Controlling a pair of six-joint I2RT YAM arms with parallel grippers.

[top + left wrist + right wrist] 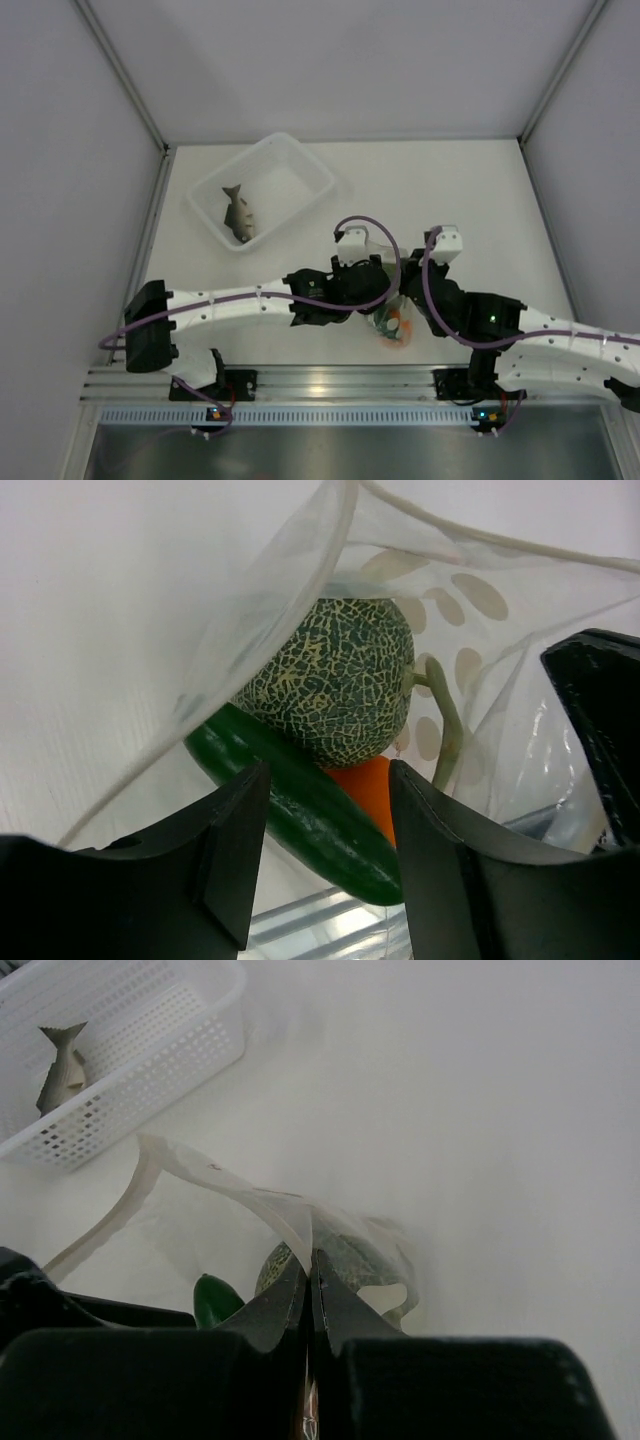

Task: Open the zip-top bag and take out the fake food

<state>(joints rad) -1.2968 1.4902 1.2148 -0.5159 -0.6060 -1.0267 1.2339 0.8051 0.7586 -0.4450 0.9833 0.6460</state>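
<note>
The clear zip-top bag [393, 325] lies between the two arms near the table's front. My right gripper [311, 1260] is shut on the bag's upper edge [200, 1200] and holds its mouth open. My left gripper [328, 780] is inside that mouth with its jaws apart. Across their gap lie the dark green cucumber [300, 800] and an orange piece [368, 790]; I cannot tell whether the fingers touch them. A round dark-green netted ball [335, 680] rests just beyond. The grey-brown fish [238, 212] lies in the basket.
The white perforated basket [300, 160] stands at the back left of the table. Both forearms cross the front middle of the table, with purple cables looping over the wrists. Grey walls close in the left, right and back sides.
</note>
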